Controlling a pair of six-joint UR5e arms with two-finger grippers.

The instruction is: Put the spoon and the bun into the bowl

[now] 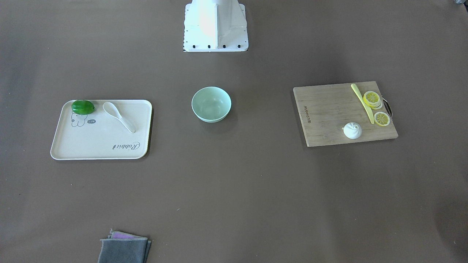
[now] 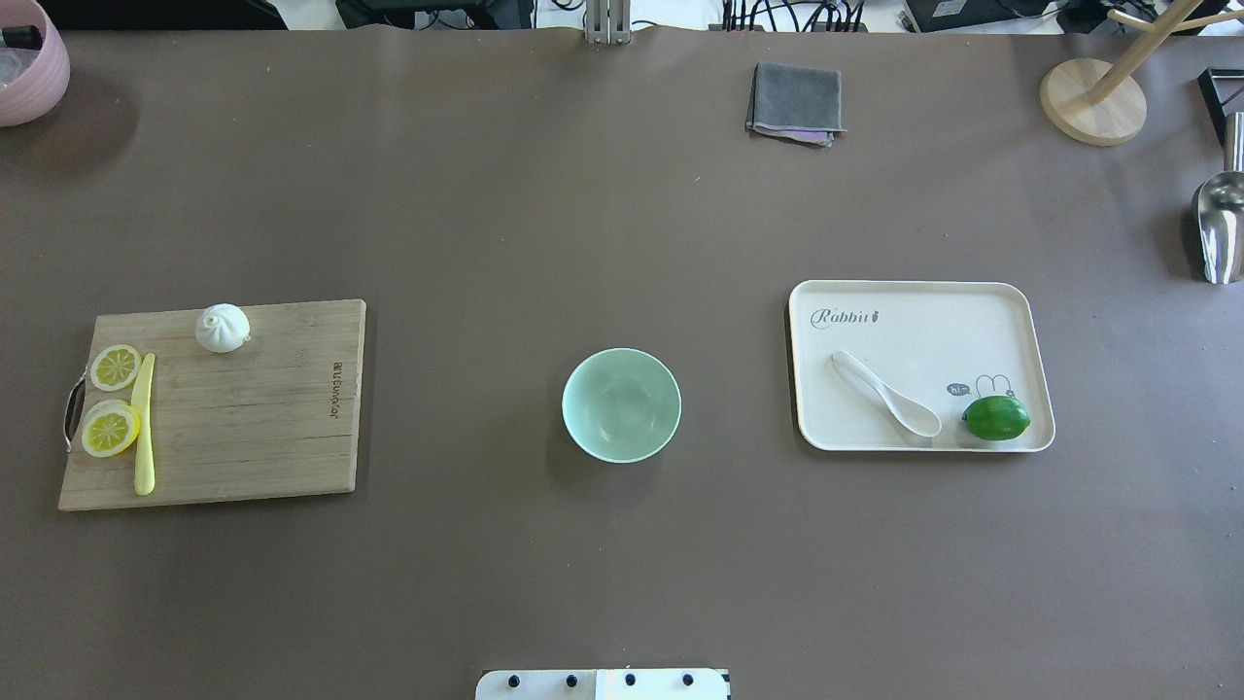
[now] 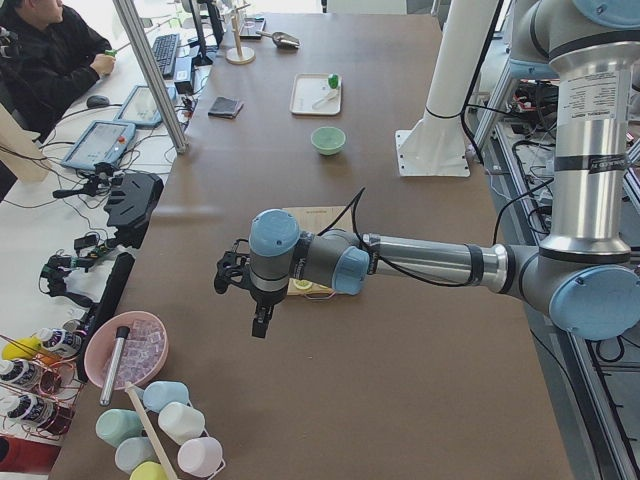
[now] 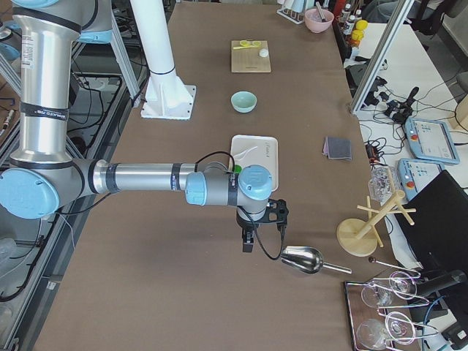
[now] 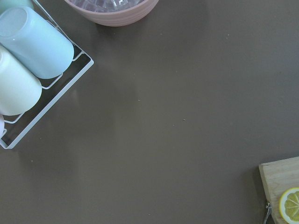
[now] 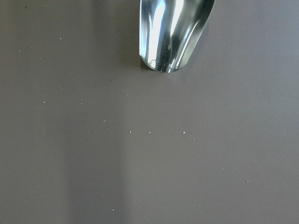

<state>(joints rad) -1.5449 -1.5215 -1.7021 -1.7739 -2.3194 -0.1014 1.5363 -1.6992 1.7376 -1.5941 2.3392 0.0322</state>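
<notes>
The mint-green bowl stands empty at the table's middle. The white spoon lies on a cream tray to the bowl's right, scoop beside a lime. The white pleated bun sits on a wooden cutting board to the bowl's left. My left gripper hangs over the table past the board's outer end. My right gripper hangs past the tray, near a metal scoop. Both show only in the side views, so I cannot tell whether they are open or shut.
A green lime lies on the tray. Lemon slices and a yellow knife lie on the board. A grey cloth, a metal scoop, a pink bowl and a wooden stand sit at the edges.
</notes>
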